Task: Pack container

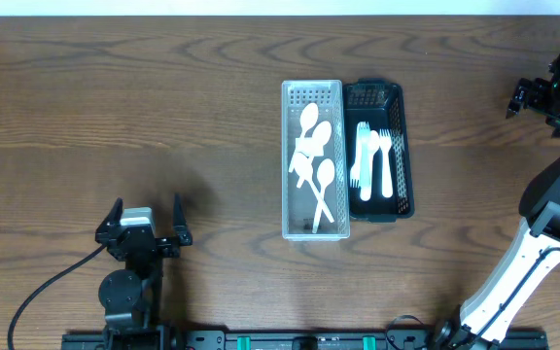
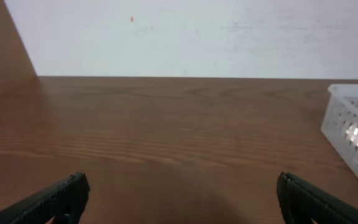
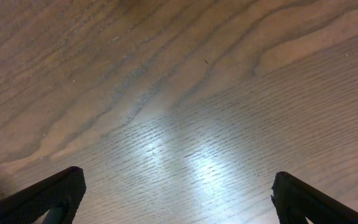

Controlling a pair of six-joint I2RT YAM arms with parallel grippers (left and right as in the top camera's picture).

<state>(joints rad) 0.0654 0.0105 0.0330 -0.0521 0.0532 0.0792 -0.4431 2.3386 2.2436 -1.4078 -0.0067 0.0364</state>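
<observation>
Clear tray [image 1: 286, 146] of spoons [image 1: 314, 146] and black tray [image 1: 406, 146] of forks [image 1: 372, 160] noted side by side, mid-counter [image 1: 163, 97]. Left claw [image 1: 145, 222] spread wide, empty, well apart; right claw [image 3: 178, 186] likewise, far right. Wood grain; white wall [image 2: 197, 37] behind.

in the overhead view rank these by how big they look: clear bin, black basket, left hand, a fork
Largest to smallest:
1. clear bin
2. black basket, similar width but shorter
3. left hand
4. fork

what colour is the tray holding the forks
Black. The tray is perforated, and the forks in it are white. The overhead view shows it best.
</observation>
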